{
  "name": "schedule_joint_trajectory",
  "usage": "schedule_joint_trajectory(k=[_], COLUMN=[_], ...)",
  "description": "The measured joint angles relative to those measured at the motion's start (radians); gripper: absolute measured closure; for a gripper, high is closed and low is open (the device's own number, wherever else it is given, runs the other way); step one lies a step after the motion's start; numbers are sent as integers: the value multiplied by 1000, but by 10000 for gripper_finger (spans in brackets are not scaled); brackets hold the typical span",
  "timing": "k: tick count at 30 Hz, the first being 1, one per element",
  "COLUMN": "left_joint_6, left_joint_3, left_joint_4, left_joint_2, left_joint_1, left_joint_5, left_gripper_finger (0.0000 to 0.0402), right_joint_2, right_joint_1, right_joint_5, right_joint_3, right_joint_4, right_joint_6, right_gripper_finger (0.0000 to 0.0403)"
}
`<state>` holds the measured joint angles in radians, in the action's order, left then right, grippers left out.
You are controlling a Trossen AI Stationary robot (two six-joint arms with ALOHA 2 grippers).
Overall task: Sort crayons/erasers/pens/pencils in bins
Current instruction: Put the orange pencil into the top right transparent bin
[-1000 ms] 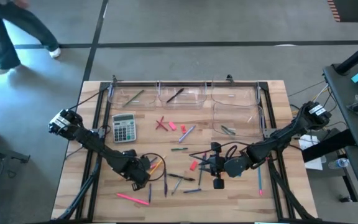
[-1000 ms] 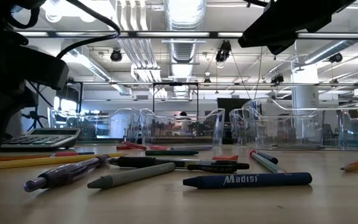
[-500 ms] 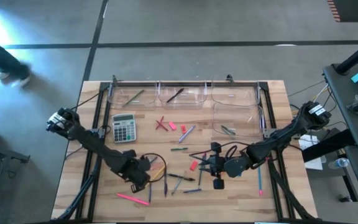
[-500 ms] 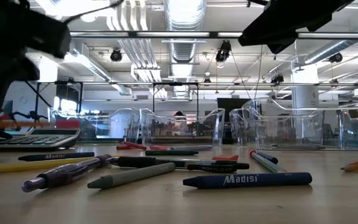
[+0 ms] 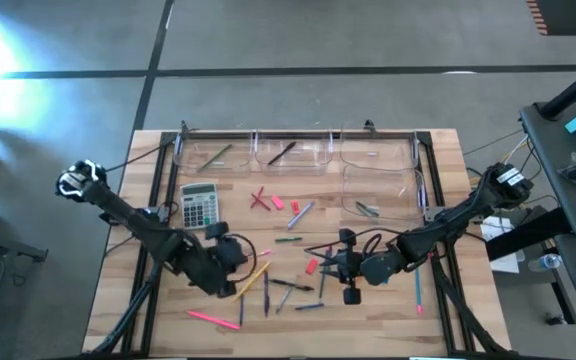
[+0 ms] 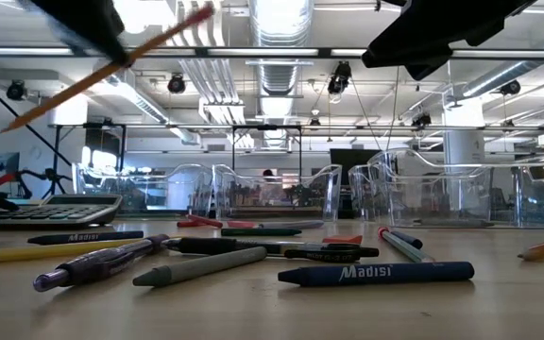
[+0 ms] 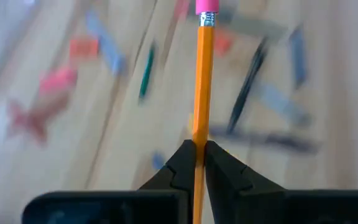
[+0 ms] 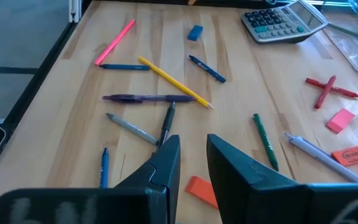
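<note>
Orange pencil (image 7: 201, 81) now off the surface (image 5: 368, 315), pinched between left gripper (image 7: 197, 157) fingers (image 7: 178, 167), pink eraser end pointing away from the wrist; in the low view seen tilted high in the air (image 6: 102, 71), where a second ago lay flat among the clutter. Left gripper (image 5: 230, 262) lifted and swung toward mid-surface beside the calculator (image 5: 199, 204), fingers clamped tight on the pencil. Means pick done, carry to a bin next, probably; bins (image 5: 296, 152) along the far edge, well apart from the gripper, few sticks inside. Most pens, crayons, erasers not yet sorted, so task early. Right gripper (image 5: 349, 268) parked well above the clutter, unmoved, fingers slightly parted, holding nothing. Readable writing: "Madisi" on the blue crayon (image 6: 376, 273); smaller same-looking print on another stick (image 6: 83, 237), too small to confirm. Calculator keys unreadable.
</note>
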<state>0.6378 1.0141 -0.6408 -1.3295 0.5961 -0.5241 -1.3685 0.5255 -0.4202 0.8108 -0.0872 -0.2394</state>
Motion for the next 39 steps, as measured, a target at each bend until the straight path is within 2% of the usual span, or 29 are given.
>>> schedule_joint_trajectory(k=[5,10,20,31,35,39], left_joint_6=[-217,-308,-335,-346,-415,-439], left_joint_3=[-99,-164,-170,-170,-166,-122], left_joint_4=[351,527,581,580,561,422], left_joint_2=[59,110,132,138,185,261], left_joint_1=[-1,-13,-14,-25,-68,-165], left_joint_5=[-81,-89,-192,-220,-220,-218], left_gripper_finger=[393,393,393,393,393,393], right_joint_2=[0,0,0,0,0,0], right_joint_1=[0,0,-1,0,0,0], right_joint_5=[-1,-1,-3,-8,-10,-11], right_joint_3=[-2,-4,-6,-8,-8,-8], right_joint_4=[0,0,0,1,0,0], right_joint_6=[12,15,16,31,34,37], right_gripper_finger=[330,330,330,330,330,330])
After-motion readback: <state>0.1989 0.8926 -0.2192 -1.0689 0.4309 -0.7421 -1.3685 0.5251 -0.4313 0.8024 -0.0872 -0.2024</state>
